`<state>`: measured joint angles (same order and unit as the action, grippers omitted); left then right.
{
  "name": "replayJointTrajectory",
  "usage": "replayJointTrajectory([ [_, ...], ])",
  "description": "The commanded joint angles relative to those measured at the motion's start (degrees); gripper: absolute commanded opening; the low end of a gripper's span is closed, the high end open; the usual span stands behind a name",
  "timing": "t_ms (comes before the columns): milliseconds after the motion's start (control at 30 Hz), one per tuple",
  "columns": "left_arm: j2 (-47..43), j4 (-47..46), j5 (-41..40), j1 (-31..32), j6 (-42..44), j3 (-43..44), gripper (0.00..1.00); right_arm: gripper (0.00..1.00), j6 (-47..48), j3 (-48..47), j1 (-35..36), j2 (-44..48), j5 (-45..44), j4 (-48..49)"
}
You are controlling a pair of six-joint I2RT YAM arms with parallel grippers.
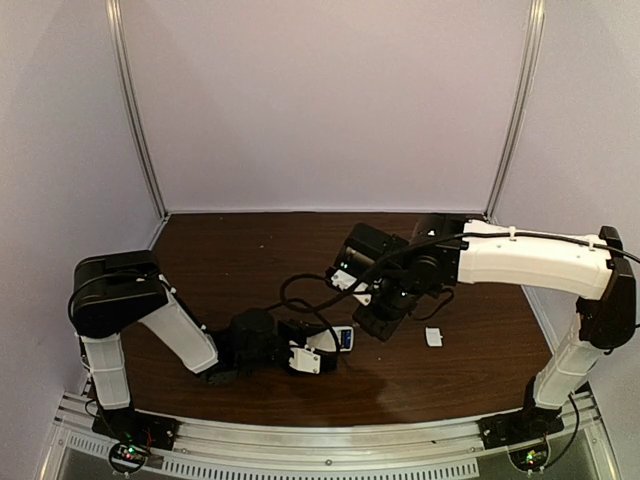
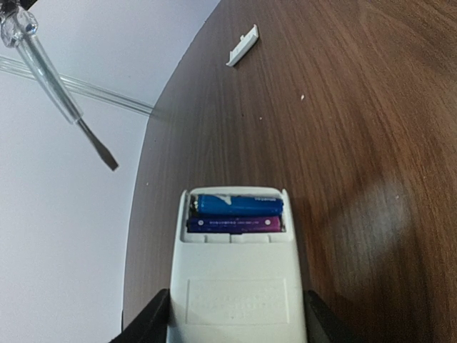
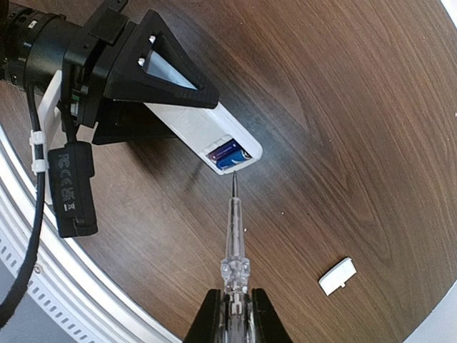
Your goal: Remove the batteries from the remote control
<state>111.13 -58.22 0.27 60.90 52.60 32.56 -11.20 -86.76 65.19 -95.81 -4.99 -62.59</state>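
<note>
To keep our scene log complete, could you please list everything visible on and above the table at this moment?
remote control: 1, white, held in the left gripper, battery compartment open
batteries: 2, one blue and one purple, side by side in the open compartment
cover: 1, white, lying on the table apart from the remote control
screwdriver: 1, clear handle and silvery shaft, tip pointing at the compartment, just short of it
table: 1, dark brown wood grain
left gripper: 1, black, shut on the remote control
right gripper: 1, black, shut on the screwdriver handle
</note>
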Motion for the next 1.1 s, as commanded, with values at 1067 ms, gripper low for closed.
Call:
replayJointTrajectory([
  [1067,0.84,-0.93,0.87,0.16,-0.11,0.84,0.0,0.0,1.51,0.26,-0.53,-6.48,-4.45,2.49],
])
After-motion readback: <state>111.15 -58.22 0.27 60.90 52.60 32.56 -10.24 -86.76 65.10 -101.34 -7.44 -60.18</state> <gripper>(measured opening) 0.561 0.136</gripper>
